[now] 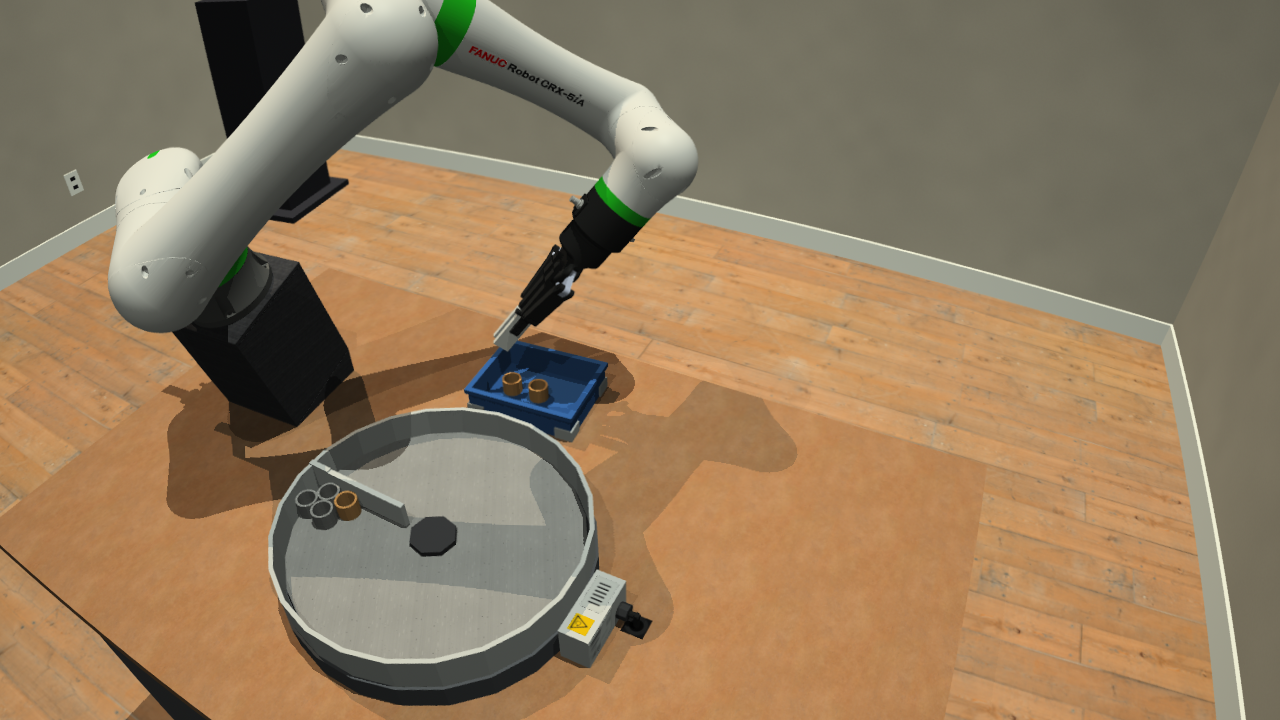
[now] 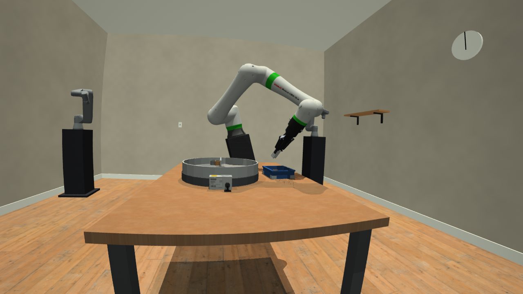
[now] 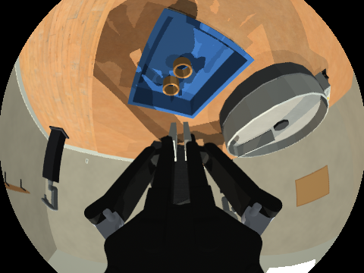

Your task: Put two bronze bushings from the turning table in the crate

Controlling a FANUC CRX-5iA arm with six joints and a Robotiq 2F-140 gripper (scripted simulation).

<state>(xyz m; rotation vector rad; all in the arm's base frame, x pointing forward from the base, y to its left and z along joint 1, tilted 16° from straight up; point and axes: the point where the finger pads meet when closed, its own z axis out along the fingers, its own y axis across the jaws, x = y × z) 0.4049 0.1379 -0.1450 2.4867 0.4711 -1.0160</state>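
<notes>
Two bronze bushings point(image 1: 512, 384) point(image 1: 537, 390) point(image 3: 182, 69) point(image 3: 171, 87) stand upright side by side in the blue crate point(image 1: 519, 409) point(image 2: 278, 170) point(image 3: 212, 86). My gripper point(image 1: 505, 338) point(image 2: 275, 154) point(image 3: 180, 130) is slightly open with nothing between the fingers. It hangs tilted above the crate's far left corner, clear of the bushings. On the grey turning table point(image 1: 572, 474) point(image 2: 219, 171) point(image 3: 243, 106), one bronze bushing point(image 1: 347, 505) stands beside three grey bushings point(image 1: 321, 513) against the divider vane point(image 1: 380, 504).
A black octagonal hub point(image 1: 433, 535) sits at the turning table's centre, and a control box point(image 1: 590, 617) point(image 2: 220, 181) at its front. My black base pedestal point(image 1: 268, 340) stands left of the crate. Another black pedestal point(image 2: 313, 157) stands right of the crate.
</notes>
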